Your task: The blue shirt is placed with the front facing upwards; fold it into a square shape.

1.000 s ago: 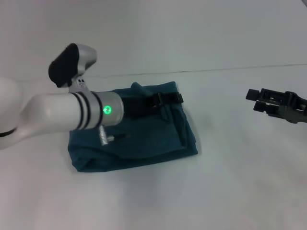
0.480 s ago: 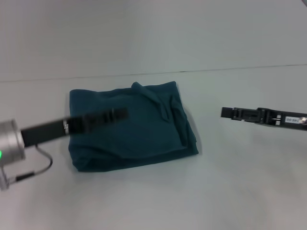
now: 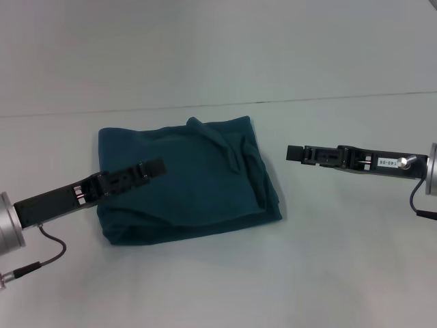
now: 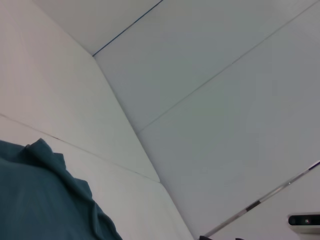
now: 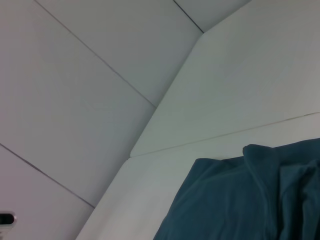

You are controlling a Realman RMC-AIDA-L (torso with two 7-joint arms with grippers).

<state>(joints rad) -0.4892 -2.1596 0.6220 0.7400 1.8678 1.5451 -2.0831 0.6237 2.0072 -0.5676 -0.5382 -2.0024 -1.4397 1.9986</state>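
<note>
Looking done, or nearly: shirt (image 3: pixel 184 181) lies as a compact, roughly square teal bundle on the white table (image 3: pixel 341 273), print hidden, several layers stacked. Ridge of bunched cloth runs along the side nearest the right gripper (image 3: pixel 295 153), plus a small peak at the far edge; otherwise flat. Near edge slightly rounded, not crisp.

Left gripper (image 3: pixel 156 166) hangs over the shirt's near-left part, pointing across it; contact with the cloth cannot be confirmed, and nothing looks pinched. Finger state: cannot tell from the head view, and the left wrist view shows no fingers.

Right gripper sits level beside the shirt, clear of the bunched side, off the cloth, holding nothing. Open or closed: cannot tell.

Both wrist views catch only a corner of teal cloth against table and wall.

Remaining, as a judgement: at most flattening that ridge and squaring the edge; otherwise parking both arms.
</note>
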